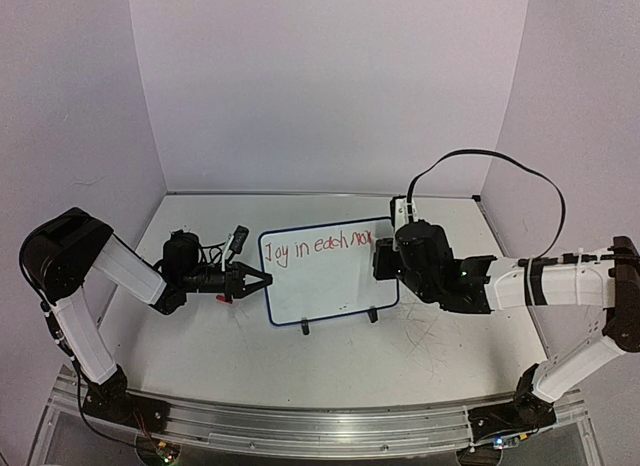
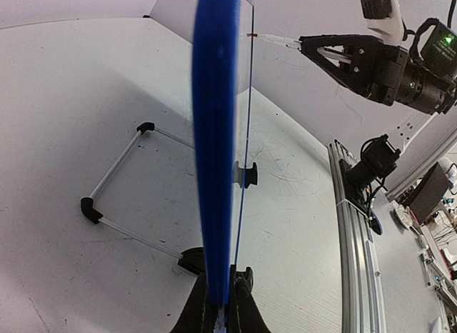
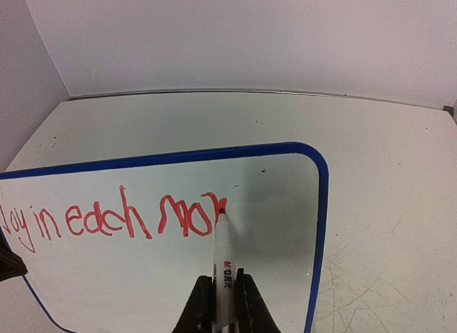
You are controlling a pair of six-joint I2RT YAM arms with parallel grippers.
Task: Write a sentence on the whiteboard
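marker (image 3: 223,256) tip at sentence (image 3: 107,221) end, whiteboard (image 2: 214,154) edge-on

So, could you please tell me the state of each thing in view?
Small glossy white blue-rimmed whiteboard: standing on its feet, left edge clamped.
Red handwritten sentence: unfinished, reads "Joy in each mo".
White red-inked marker: uncapped, tip touching the board.
Left fingers: shut on the whiteboard's edge.
Right fingers: shut on the marker.

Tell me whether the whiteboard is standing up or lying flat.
Standing up: the whiteboard rests on its two black feet, a wire stand behind it, its left rim clamped by the left gripper.
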